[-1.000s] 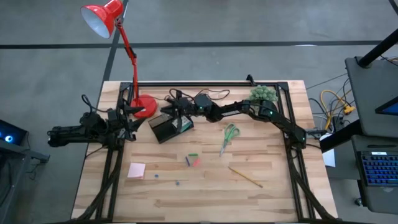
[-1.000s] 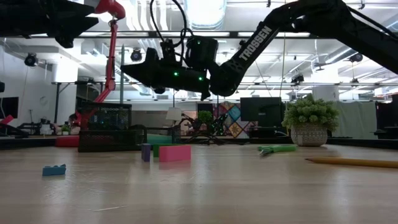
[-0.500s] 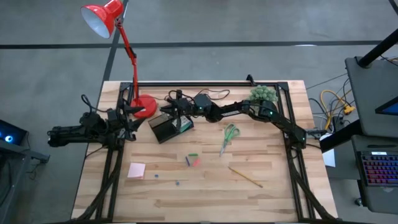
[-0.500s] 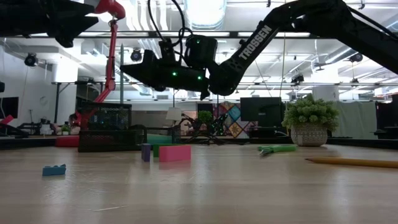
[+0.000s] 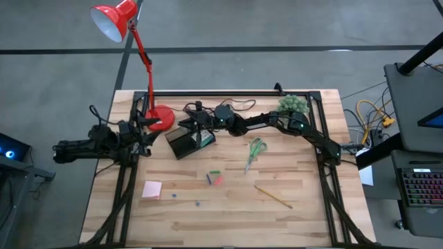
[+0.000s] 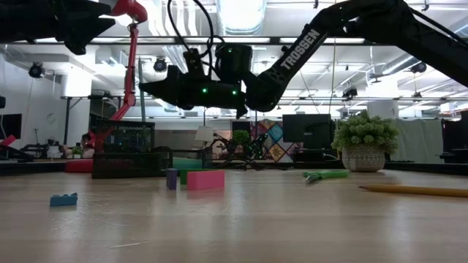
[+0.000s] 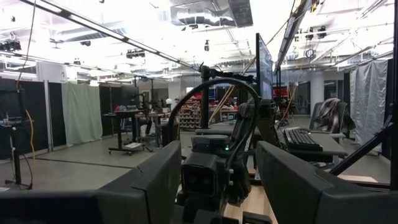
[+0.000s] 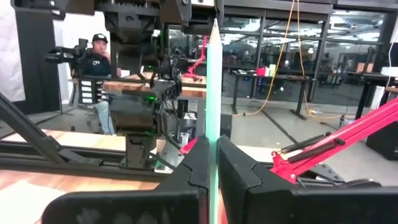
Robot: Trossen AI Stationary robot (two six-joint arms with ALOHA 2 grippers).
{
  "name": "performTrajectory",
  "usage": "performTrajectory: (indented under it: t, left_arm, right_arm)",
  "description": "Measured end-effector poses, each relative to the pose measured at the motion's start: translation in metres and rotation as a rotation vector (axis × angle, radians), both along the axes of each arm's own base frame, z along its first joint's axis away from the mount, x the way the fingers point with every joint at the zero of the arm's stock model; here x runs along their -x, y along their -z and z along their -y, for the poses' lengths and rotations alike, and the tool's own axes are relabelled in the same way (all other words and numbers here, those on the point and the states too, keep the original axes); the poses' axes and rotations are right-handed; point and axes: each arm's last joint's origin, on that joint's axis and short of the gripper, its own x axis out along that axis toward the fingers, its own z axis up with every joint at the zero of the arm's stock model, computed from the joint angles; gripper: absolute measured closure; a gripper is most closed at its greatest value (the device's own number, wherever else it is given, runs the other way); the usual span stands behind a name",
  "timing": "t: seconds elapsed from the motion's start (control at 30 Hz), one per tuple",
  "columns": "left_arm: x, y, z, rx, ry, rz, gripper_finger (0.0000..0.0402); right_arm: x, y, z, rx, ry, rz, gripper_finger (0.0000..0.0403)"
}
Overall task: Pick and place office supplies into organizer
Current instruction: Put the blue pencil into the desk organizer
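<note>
Compared with one second earlier, the right end effector (image 5: 188, 119) has dipped slightly; in the low view its tip now sits a little lower. All loose items on the bench (image 5: 304, 214) are unchanged.

Right arm: extended across the rear of the bench, wrist roughly level, end effector held above the rear edge of the black organizer (image 5: 184, 143). Its fingers are fully closed on a thin green pencil (image 8: 213, 99), which stands upright between them in the right wrist view.

Left arm: parked at the bench's left edge, end effector (image 5: 143, 133) near the lamp base, fingers partly open and holding nothing.

Item positions:
- Green-handled scissors (image 5: 255, 153): right of the organizer
- Wooden pencil (image 5: 273, 196): nearer the front, right of centre
- Small red and green pieces (image 5: 215, 177): centre
- Pink sticky-note pad (image 5: 152, 189): front left
</note>
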Motion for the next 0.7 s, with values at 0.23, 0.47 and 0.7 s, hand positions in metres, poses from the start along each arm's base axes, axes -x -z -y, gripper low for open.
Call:
performTrajectory:
  t: [0.23,0.47,0.7]
  left_arm:
    - [0.0,0.0,0.0,0.0,0.0,0.001,0.0206]
    - [0.0,0.0,0.0,0.0,0.0,0.002,0.0206]
    - [0.0,-0.001,0.0,0.001,0.0,0.007,0.0206]
  right_arm:
    - [-0.003,-0.006,0.0,-0.004,-0.018,0.013,0.0394]
    - [-0.006,-0.011,0.001,-0.001,-0.031,-0.002,0.0394]
    - [-0.005,-0.01,0.003,-0.028,-0.026,-0.017,0.0394]
